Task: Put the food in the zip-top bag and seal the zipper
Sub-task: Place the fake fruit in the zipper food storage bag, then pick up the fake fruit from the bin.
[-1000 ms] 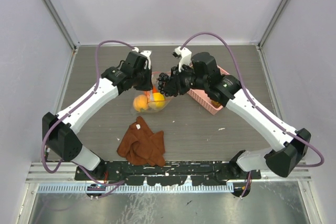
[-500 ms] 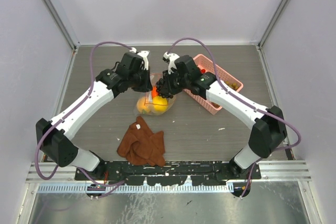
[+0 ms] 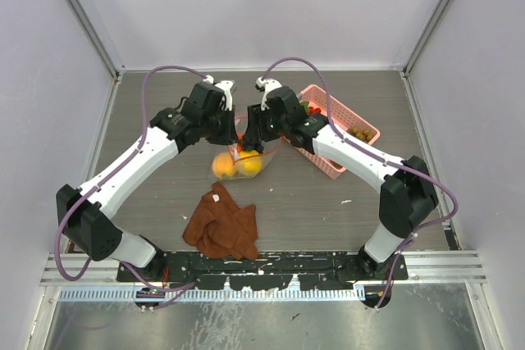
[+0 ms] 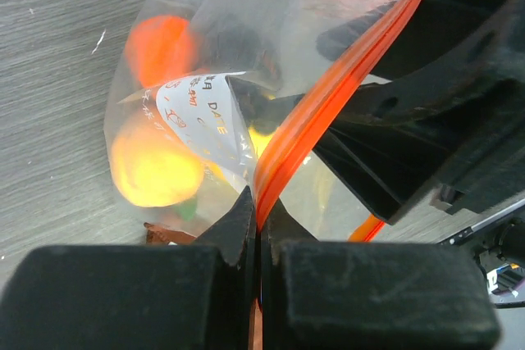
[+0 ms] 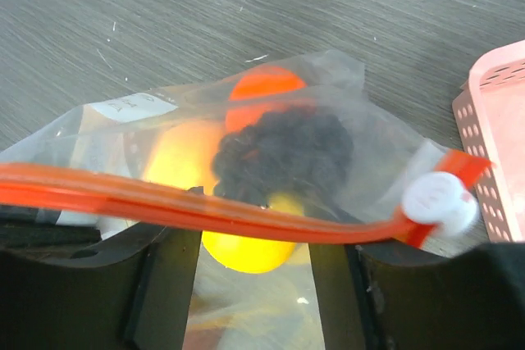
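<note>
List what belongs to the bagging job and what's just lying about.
Job: zip-top bag, its zipper, dark grapes, yellow fruit and orange fruit inside it, brownish-green grapes in the pink basket.
Lying about: rust-brown cloth.

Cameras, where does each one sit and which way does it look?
Top external: high above and behind the bases, looking down on the table; shows the left arm and right arm meeting over the zip-top bag.
Left wrist: on the left arm, looking along its shut left jaws, which pinch the zipper.
Right wrist: on the right arm, looking down between its open right jaws at the dark purple grapes inside the bag.
Shared: both wrist views show the zipper and yellow-orange fruit in the bag.
</note>
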